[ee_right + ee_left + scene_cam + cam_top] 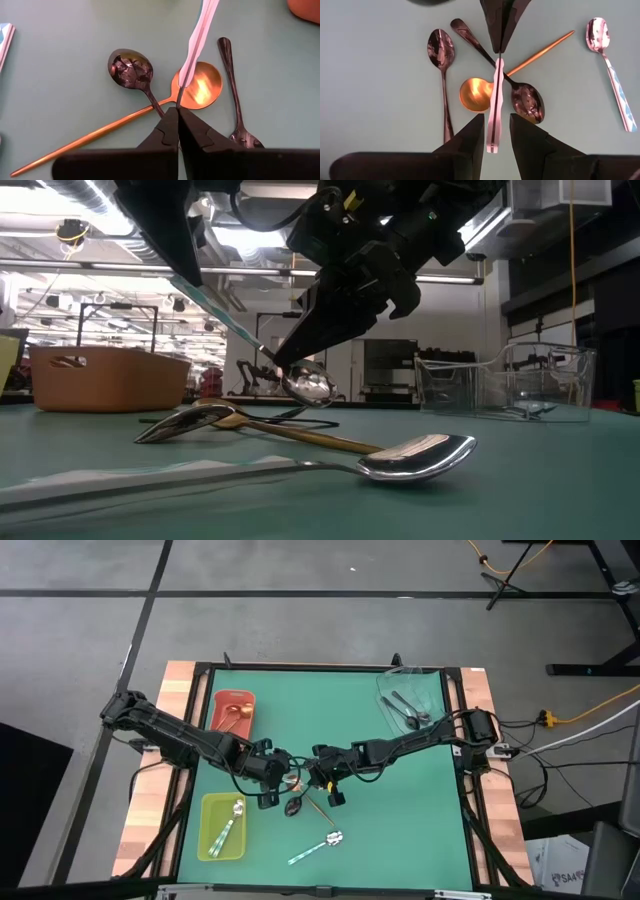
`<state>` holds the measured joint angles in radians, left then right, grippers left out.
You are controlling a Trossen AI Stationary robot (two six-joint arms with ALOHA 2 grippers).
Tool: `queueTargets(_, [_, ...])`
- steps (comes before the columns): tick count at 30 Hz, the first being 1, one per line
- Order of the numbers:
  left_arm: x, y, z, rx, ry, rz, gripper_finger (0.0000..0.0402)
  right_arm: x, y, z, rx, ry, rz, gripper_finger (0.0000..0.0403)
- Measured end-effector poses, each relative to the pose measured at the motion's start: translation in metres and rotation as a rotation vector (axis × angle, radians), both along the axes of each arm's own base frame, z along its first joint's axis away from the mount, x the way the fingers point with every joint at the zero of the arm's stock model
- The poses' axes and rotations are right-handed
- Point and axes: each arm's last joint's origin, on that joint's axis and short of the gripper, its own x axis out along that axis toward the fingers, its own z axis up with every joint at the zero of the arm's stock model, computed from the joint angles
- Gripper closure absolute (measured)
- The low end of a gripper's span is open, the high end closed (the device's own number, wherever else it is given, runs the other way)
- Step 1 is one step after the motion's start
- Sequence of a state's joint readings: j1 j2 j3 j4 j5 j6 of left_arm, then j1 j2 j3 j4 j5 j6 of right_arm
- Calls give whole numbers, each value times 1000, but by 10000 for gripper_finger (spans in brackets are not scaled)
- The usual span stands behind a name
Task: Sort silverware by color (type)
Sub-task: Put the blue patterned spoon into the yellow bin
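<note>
Green tabletop (400, 800) mid-centre: a mint-handled spoon (495, 107) hangs above the loose dark and copper spoons, pinched at its neck by your right end effector (177, 114). Your left end effector (496, 131) brackets the handle half-open; close it squarely before the right releases.

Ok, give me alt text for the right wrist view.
The right claw is shut on the neck of a mint-handled spoon, held above the green mat. Below lie a gold spoon and two dark spoons.
</note>
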<state>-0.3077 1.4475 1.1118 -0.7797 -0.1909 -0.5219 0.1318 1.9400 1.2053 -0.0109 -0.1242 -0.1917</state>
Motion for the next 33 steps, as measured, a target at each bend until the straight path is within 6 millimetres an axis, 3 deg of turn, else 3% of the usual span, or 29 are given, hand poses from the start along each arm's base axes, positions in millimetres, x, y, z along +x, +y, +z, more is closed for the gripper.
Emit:
queueTargets(25, [-4,1,-2,-3,47,-15,315,0,0,0,0,0,0,403])
queueTargets(33, [6,-2,-19,11,110,-16,315,0,0,0,0,0,0,403])
